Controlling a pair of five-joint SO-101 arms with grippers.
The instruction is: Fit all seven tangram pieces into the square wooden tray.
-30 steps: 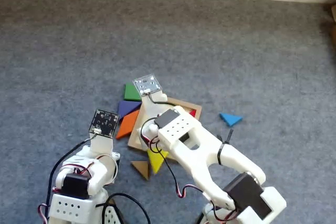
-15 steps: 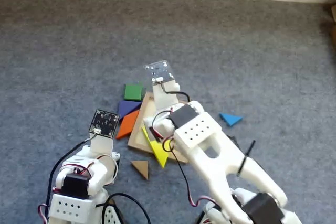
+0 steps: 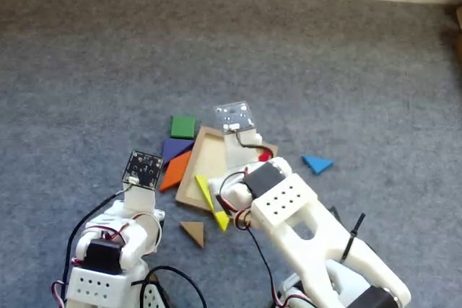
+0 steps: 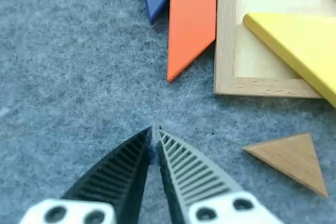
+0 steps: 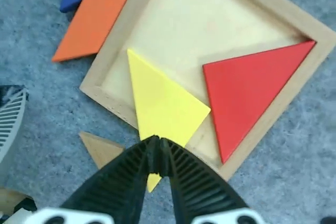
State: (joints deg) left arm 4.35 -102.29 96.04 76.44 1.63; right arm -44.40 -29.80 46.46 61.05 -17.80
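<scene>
White arms point(image 3: 296, 210), black ribbed grippers point(image 4: 153, 132), perhaps red-black cables point(image 3: 258, 254).

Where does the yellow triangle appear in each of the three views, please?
High view: the yellow triangle crosses the near rim of the tray.
Left wrist view: it lies tilted over the tray's rim.
Right wrist view: it lies next to the red triangle, one corner at the tips of the right tool.
Shared landmark: the orange piece, just outside the tray's rim.
</scene>
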